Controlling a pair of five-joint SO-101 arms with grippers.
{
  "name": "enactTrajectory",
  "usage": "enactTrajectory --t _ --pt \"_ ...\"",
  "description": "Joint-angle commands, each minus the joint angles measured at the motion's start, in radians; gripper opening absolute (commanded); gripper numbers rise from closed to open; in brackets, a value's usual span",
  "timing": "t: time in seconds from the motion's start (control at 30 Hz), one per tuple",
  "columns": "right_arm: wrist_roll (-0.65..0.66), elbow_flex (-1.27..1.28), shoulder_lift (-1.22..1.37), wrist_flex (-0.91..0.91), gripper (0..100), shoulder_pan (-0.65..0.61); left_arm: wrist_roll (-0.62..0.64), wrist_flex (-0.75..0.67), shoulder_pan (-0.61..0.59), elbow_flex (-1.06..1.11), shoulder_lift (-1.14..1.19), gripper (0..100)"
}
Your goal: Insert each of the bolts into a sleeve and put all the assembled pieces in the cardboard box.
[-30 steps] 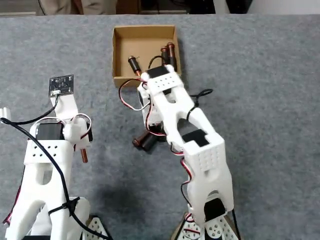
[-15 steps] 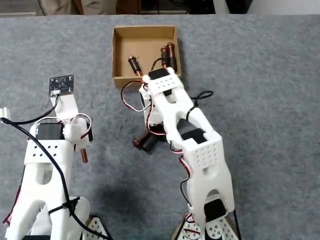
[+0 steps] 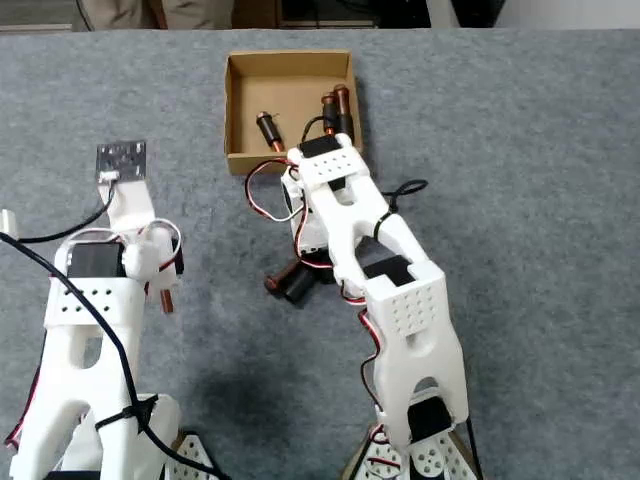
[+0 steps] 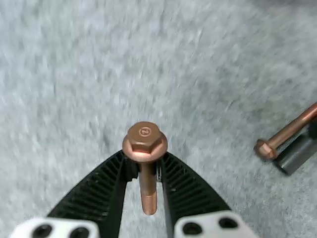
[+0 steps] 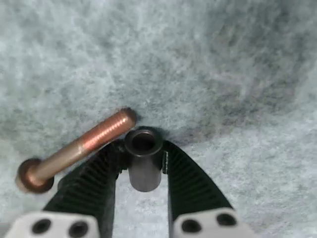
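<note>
Bolt 1 of 2 outside the box, a copper-coloured flange-head bolt [image 4: 144, 141], was clamped by its shank just under the head between the ribbed black fingers of the left gripper [image 4: 144, 159], above the grey felt table cover [image 4: 74, 59]. It was well apart from the dark sleeve [image 5: 143, 171], which the right gripper [image 5: 142, 148] had pinched across its body with the open bore showing. A loose bolt [image 5: 77, 148] lay on the felt with its threaded end touching or just beside the sleeve's rim and the near finger. Farther off, the cardboard box [image 3: 236, 100] held what looked like 3 assembled pieces [image 3: 268, 128]. In my judgement the main risk was misalignment: the bolt hung from a short grip near its head, so a small tilt could make the tip catch the sleeve's rim rather than enter the bore. The smooth sleeve could also twist or slip in its pinch under that push. Any lift or turn of the right gripper could drag or roll the loose bolt away. A small stamped mark on the held bolt's head was too small to read, and I saw no other writing.
</note>
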Motion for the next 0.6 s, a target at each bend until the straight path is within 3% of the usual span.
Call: enactTrajectory --t 0.0,0.17,0.37,0.57 --pt "0.02 -0.024 -0.174 0.058 0.1 -0.004 -0.021 0.028 -0.014 -0.123 -0.031 2" --pt "0.155 -0.019 -0.481 0.071 0.1 0.108 -0.021 0.126 -0.005 -0.241 -0.031 2" --pt "0.324 0.027 -0.937 0.06 0.1 0.117 -0.015 0.161 -0.003 -0.37 -0.097 2" --pt "0.376 0.418 -1.391 -0.207 0.1 0.119 -0.015 0.14 0.037 -0.39 -0.306 2"
